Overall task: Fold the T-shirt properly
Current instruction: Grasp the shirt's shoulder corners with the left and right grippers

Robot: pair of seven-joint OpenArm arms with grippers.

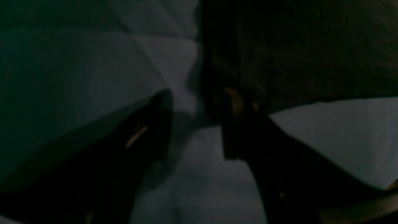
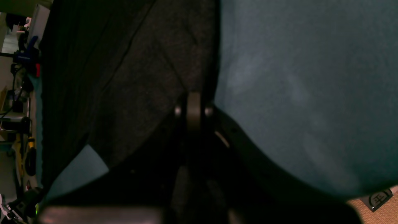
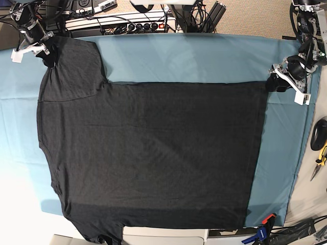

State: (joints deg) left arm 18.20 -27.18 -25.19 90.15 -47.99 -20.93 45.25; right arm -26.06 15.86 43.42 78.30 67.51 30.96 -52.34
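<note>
The dark charcoal T-shirt (image 3: 153, 153) lies spread flat on the teal cloth (image 3: 194, 56), plain side up. In the base view my left gripper (image 3: 274, 81) is at the shirt's far right corner. In the left wrist view it (image 1: 197, 99) is open, and the shirt's corner (image 1: 295, 56) lies against one finger, with teal cloth (image 1: 77, 77) showing between the fingers. My right gripper (image 3: 49, 53) is at the far left sleeve. In the right wrist view its fingers (image 2: 206, 109) are closed together on the shirt's edge (image 2: 124, 77), beside the teal cloth (image 2: 295, 77).
Cables and a power strip (image 3: 127, 23) run behind the table's back edge. A black mouse (image 3: 319, 132) and pliers (image 3: 319, 161) lie off the cloth at the right. A blue clamp (image 3: 263, 232) grips the front edge.
</note>
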